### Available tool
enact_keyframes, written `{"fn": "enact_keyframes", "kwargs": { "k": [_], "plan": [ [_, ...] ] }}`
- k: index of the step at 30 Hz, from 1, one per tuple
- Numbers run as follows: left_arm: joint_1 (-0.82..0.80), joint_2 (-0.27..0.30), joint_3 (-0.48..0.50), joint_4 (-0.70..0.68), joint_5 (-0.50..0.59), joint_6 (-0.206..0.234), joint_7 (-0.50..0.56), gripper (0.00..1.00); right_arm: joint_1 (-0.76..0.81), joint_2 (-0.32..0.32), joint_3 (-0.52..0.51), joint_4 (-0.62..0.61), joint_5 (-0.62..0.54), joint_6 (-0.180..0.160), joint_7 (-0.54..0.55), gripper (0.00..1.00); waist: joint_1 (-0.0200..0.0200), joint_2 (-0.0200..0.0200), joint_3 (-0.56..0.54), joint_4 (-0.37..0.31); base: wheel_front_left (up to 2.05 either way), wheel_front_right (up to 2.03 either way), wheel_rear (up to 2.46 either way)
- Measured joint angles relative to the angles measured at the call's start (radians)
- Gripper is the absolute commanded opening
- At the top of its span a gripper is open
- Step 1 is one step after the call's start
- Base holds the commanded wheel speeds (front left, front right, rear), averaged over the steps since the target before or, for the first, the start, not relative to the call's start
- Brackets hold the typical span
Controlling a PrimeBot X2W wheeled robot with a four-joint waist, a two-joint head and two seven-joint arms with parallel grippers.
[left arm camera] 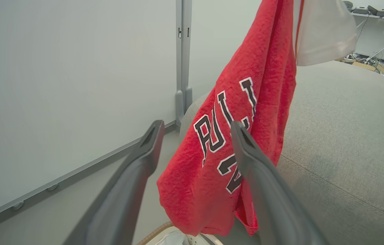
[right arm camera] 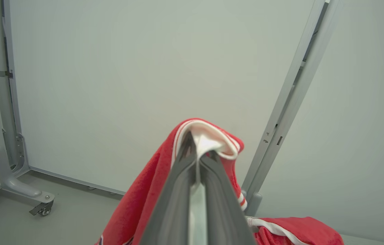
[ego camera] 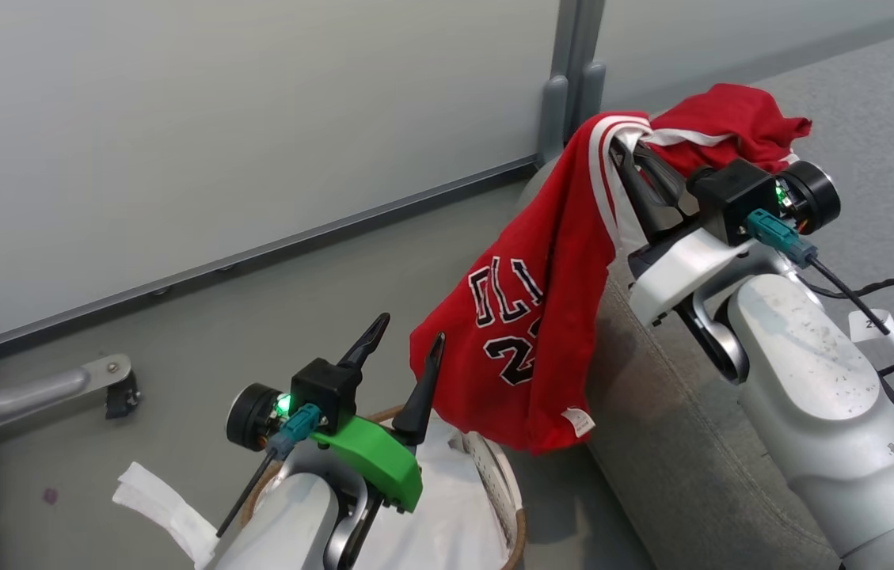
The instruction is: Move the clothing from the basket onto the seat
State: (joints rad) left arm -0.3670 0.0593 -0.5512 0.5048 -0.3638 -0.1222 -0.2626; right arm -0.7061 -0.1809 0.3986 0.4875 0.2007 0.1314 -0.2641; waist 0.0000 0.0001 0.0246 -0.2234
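The red jersey (ego camera: 526,317) with black-and-white letters hangs in the air beside the grey seat (ego camera: 676,427), its lower hem just above the basket (ego camera: 520,534). My right gripper (ego camera: 619,146) is shut on the jersey's white-trimmed edge, which also shows in the right wrist view as the right gripper (right arm camera: 198,149) clamped on red-and-white cloth (right arm camera: 212,136). The plainer red piece (ego camera: 732,123) lies crumpled on the seat behind that gripper. My left gripper (ego camera: 408,331) stands open over the basket, holding nothing; the jersey (left arm camera: 246,102) hangs just beyond its fingertips.
A white partition wall with a grey post (ego camera: 565,79) stands behind. A metal foot with a caster (ego camera: 118,396) lies on the floor at left. The white liner (ego camera: 454,507) fills the basket, and a strip of it (ego camera: 154,499) hangs out to the left.
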Motion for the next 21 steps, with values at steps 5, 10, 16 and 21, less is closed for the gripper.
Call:
{"fn": "enact_keyframes", "kwargs": {
  "k": [5, 10, 16, 21],
  "plan": [
    [0.003, -0.007, -0.004, 0.0, 0.009, -0.002, 0.0, 1.0, 0.0, -0.016, -0.023, -0.005, -0.003, 0.0, 0.0, 0.0, 0.0, 0.0, 0.009, -0.065, 0.0, 0.0, 0.0],
    [0.002, -0.01, -0.02, 0.001, 0.014, -0.005, 0.0, 1.0, 0.0, -0.026, -0.053, -0.007, -0.01, 0.0, 0.0, 0.0, 0.0, 0.0, 0.027, -0.118, 0.0, 0.0, 0.0],
    [-0.012, -0.01, -0.059, -0.005, 0.013, -0.007, 0.0, 1.0, -0.011, -0.033, -0.095, -0.001, -0.03, 0.0, 0.0, 0.0, 0.0, 0.0, 0.071, -0.131, 0.0, 0.0, 0.0],
    [-0.052, -0.012, -0.091, -0.018, 0.014, -0.007, 0.0, 1.0, -0.115, -0.059, -0.128, 0.014, -0.066, 0.0, 0.0, 0.0, 0.0, 0.0, 0.114, -0.111, 0.0, 0.0, 0.0]
  ]
}}
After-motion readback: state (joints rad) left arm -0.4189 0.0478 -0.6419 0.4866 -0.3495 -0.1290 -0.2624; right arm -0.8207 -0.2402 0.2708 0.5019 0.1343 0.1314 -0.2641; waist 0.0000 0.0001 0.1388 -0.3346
